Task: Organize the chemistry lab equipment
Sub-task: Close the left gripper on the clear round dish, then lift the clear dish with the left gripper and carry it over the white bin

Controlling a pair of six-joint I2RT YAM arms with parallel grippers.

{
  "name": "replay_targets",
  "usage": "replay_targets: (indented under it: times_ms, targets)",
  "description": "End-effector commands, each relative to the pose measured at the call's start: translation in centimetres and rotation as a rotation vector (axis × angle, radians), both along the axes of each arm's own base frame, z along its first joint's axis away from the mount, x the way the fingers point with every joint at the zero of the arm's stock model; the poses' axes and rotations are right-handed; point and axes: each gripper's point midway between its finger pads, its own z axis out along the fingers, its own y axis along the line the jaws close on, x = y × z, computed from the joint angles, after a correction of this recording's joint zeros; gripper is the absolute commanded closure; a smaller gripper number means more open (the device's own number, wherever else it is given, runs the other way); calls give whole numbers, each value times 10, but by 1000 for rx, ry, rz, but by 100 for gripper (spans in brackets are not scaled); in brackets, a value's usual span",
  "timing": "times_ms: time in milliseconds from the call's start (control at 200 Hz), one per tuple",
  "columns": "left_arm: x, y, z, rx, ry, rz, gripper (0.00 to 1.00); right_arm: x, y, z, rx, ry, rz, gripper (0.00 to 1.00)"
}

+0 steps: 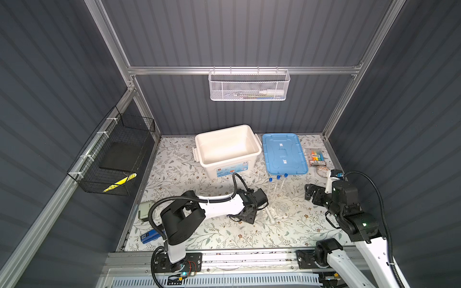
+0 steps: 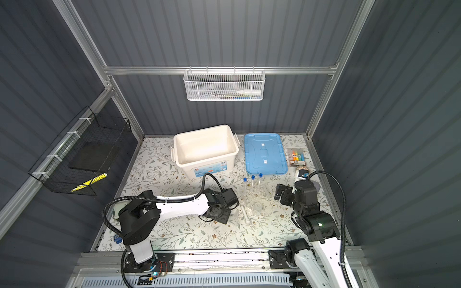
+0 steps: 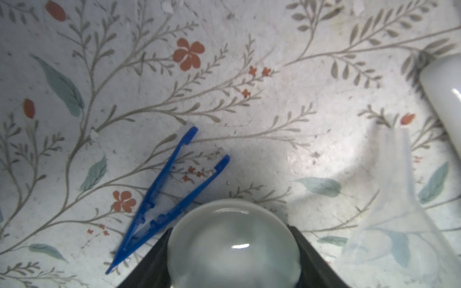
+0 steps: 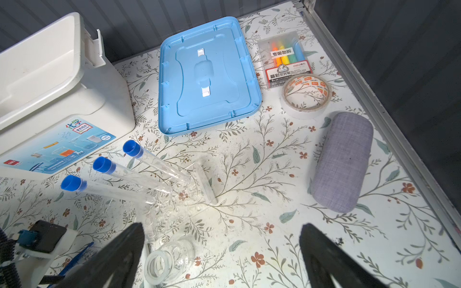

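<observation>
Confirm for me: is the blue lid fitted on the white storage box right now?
No, the blue lid lies flat beside the open white storage box, not on it.

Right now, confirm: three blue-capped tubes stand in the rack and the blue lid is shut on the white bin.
No: the blue lid lies on the table beside the open white bin, as the right wrist view shows. The three blue-capped tubes do stand in the rack.
</observation>
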Motion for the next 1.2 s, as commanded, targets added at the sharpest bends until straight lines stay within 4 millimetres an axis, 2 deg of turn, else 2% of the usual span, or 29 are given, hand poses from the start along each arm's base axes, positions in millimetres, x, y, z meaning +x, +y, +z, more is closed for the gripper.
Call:
replay_targets:
  times_ms: [0, 485, 685, 710, 920, 1071, 1196]
  targets:
    - [3, 1, 3, 2, 2, 18, 36, 0, -2, -4, -15, 8, -2, 1]
    - [24, -1, 52, -4, -60, -10, 39, 8, 6, 5, 6, -10, 29, 1]
    - [47, 6, 96, -34, -115, -6, 40, 17, 11, 10, 25, -28, 43, 1]
    - [54, 0, 112, -67, -140, -3, 41, 19, 12, 10, 29, -27, 45, 1]
    - [86, 3, 163, -148, -206, 20, 42, 29, 20, 14, 71, -50, 63, 2]
    - [109, 7, 194, -182, -257, 25, 42, 36, 23, 19, 89, -78, 65, 2]
    - [128, 19, 206, -184, -261, 46, 43, 40, 26, 18, 107, -86, 70, 3]
